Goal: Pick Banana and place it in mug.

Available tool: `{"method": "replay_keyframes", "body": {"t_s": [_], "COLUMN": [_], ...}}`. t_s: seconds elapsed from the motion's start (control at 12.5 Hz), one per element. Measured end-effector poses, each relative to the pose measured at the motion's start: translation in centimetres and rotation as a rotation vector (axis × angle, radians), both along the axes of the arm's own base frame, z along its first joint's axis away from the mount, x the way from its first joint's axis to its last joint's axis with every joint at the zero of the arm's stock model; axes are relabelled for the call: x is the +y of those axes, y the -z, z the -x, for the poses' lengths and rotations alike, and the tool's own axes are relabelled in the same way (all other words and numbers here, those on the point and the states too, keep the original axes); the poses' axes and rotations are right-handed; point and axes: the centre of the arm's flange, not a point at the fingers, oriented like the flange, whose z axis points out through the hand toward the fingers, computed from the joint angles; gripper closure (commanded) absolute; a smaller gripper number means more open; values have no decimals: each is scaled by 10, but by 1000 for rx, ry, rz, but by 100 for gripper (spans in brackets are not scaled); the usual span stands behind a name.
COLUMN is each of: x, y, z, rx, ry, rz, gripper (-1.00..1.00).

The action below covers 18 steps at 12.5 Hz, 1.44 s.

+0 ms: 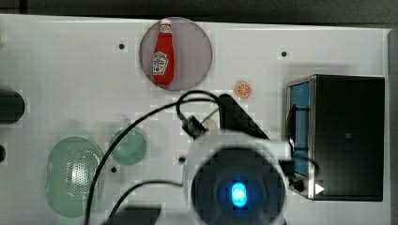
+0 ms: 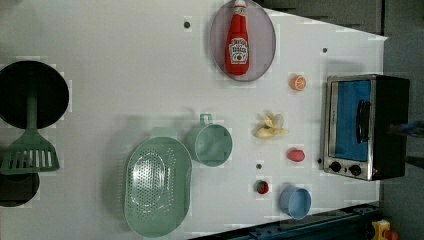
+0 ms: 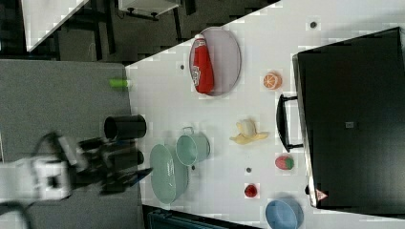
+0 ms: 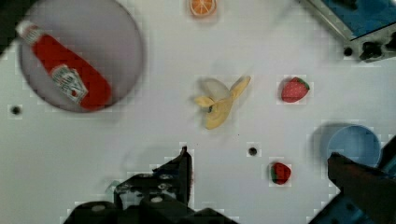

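One open end effector (image 4: 259,170) hovers above the banana (image 4: 219,100).

the banana (image 4: 218,103) lies peeled open on the white table (image 4: 140,140), pale cream with its yellow skin splayed out to the sides, nothing touching it. the gripper (image 4: 261,172) hangs above the table with its two dark fingers (image 4: 180,170) spread wide, one each side of a small dark hole in the tabletop, nothing between them. a strawberry (image 4: 294,89) sits just beside the banana, a second strawberry (image 4: 280,172) lies near the hole. a blue cup (image 4: 353,144) stands partly behind the other finger. a ketchup bottle (image 4: 65,74) lies on a round grey plate (image 4: 116,42), well apart from the banana. an orange slice (image 4: 203,6) and a toaster oven (image 4: 359,23) sit at the frame's edge
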Motion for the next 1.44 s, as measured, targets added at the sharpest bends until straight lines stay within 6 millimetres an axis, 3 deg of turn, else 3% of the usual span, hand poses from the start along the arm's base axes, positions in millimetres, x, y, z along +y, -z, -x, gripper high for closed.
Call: {"method": "replay_keyframes", "body": {"t_s": [0.16,0.32,0.48,0.64,0.88,1.04,1.2,1.44], "x": [-1,-3,-8,-8,-13,-21,-26,-39], "y": [83,169,231,259,262,278,305,368], "z": [-23,-17,5,14,-5,-18,-25,-16], "rx": [53,150,157,172,106,58,13,65], "ry": [-16,-19,-31,-102,-305,-444,-507,-517], "rz": [-14,-29,-23,-19,-23,1,10,2], "gripper": [-100,-100,-100,-100,-100,-100,-100,-100]}}
